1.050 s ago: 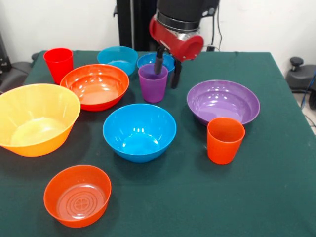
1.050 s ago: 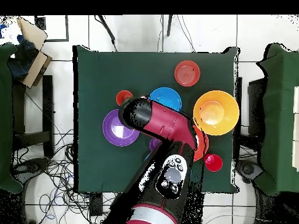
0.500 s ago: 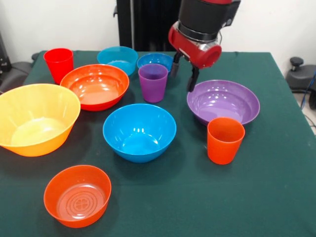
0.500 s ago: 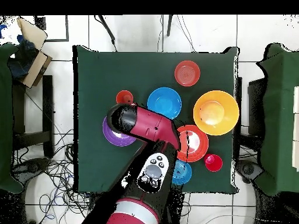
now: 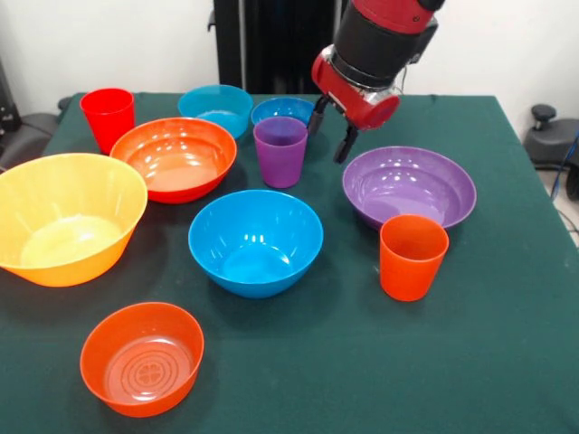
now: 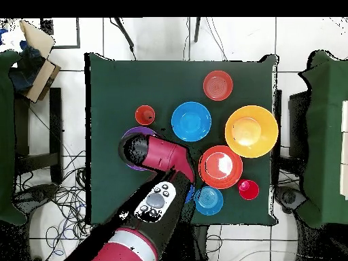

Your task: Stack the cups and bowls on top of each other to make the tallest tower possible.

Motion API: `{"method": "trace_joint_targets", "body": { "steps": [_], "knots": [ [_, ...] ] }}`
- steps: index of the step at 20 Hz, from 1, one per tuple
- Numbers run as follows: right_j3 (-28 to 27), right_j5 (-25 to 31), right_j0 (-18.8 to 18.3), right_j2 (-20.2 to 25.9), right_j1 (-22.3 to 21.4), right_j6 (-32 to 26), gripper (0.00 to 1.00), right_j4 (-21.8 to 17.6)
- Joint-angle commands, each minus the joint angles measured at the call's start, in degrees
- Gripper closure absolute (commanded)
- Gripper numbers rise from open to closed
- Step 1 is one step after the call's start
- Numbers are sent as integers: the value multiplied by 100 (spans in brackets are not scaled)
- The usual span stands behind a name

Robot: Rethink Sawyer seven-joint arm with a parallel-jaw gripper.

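Observation:
My gripper (image 5: 327,136) hangs open and empty above the cloth, between the purple cup (image 5: 280,151) and the wide purple bowl (image 5: 409,187). The cups and bowls all stand apart, none on another. The red cup (image 5: 109,117) is at the far left and the orange cup (image 5: 412,257) stands in front of the purple bowl. The teal bowl (image 5: 215,108) and small blue bowl (image 5: 282,110) sit at the back. The orange-red bowl (image 5: 174,158), yellow-orange bowl (image 5: 65,217), medium blue bowl (image 5: 255,241) and small orange bowl (image 5: 142,357) fill the left and middle. In the overhead view my arm (image 6: 163,160) hides the gripper.
The green cloth table (image 5: 507,344) has open room at the near right. Overhead, a cardboard box (image 6: 37,61) and cables lie on the floor beside the table, and other green tables stand at both sides.
My gripper has swung from the purple cup's far rim to the right toward the purple bowl and come down. The purple cup stays where it was.

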Motion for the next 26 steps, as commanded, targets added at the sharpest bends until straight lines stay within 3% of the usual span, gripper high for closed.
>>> {"method": "trace_joint_targets", "body": {
  "steps": [1,11,16,23,26],
  "knots": [
    [103,333,217,-111,444,1351,0,-22],
    [338,-243,93,162,422,1203,0,105],
    [461,-268,129,187,427,1257,0,127],
    [1163,-1263,-616,1304,40,844,0,378],
    [1244,-1365,-770,1458,32,777,0,319]
  ]
}}
